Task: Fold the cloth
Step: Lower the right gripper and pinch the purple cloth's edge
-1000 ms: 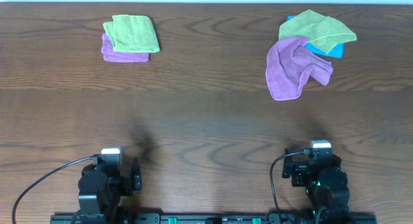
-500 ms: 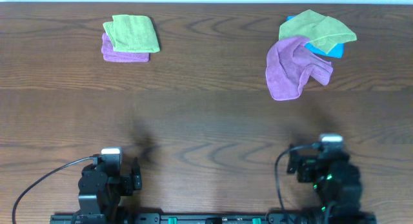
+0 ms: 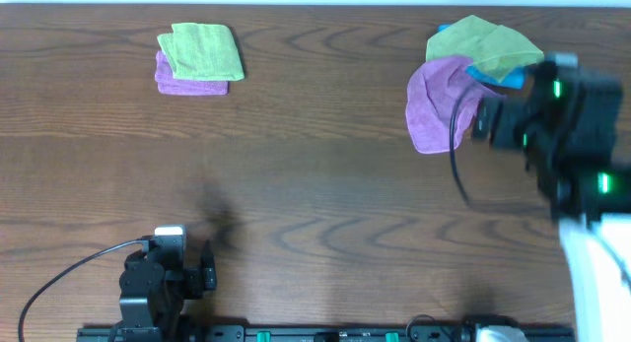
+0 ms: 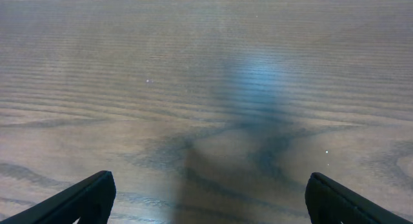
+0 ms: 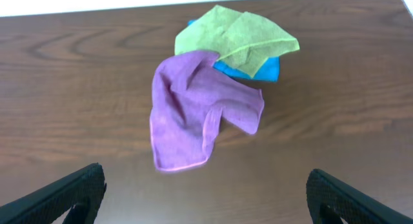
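The cloth (image 5: 193, 114) lies crumpled at about 1 o'clock on the table (image 3: 315, 184), magenta-purple, and no label can be made out on it from here. At its own 1 o'clock corner it lies over the edge of a lime-green cloth (image 5: 235, 37), and a blue cloth (image 5: 264, 69) shows below that one. The right fingers (image 5: 64, 195) hang above and a little in front of this heap, spread wide with nothing between them; in the overhead view the right arm is blurred beside the heap. The left fingers (image 4: 77, 198) are also wide apart and hold nothing, low over bare wood at 7 o'clock. A folded pile (image 3: 197, 56) at 11 o'clock is well apart and has no part in this. The step in hand seems to be the first grasp. To do it well, the right fingers should probably come down on the free lobe at the cloth's 6 to 7 o'clock, where only wood is beneath it, and close on one layer near the hem. A pull toward the table's middle, low and slow, should then slide the overlapping corner off without dragging the green piece along. Once free, the cloth needs to be spread flat, because a fold made over wrinkles will likely come out crooked.
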You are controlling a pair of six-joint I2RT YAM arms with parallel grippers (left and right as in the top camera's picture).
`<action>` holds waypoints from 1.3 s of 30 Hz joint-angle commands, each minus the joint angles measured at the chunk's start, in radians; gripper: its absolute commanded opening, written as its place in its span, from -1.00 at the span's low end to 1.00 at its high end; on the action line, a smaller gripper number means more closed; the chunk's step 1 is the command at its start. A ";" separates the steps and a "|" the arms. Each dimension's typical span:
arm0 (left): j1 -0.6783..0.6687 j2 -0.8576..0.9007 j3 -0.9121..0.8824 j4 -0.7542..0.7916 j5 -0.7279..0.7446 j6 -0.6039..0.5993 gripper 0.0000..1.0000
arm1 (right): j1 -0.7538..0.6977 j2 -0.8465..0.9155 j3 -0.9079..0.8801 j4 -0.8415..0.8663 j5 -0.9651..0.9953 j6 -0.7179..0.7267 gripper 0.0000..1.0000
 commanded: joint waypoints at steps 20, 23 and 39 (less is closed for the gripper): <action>-0.003 -0.006 -0.007 -0.039 -0.010 0.019 0.90 | -0.050 0.531 0.259 0.129 -0.048 0.014 0.99; -0.003 -0.006 -0.007 -0.039 -0.010 0.019 0.90 | -0.057 0.616 0.259 0.160 -0.049 0.015 0.92; -0.003 -0.006 -0.007 -0.039 -0.010 0.019 0.90 | -0.089 0.789 0.254 0.163 0.098 0.178 0.88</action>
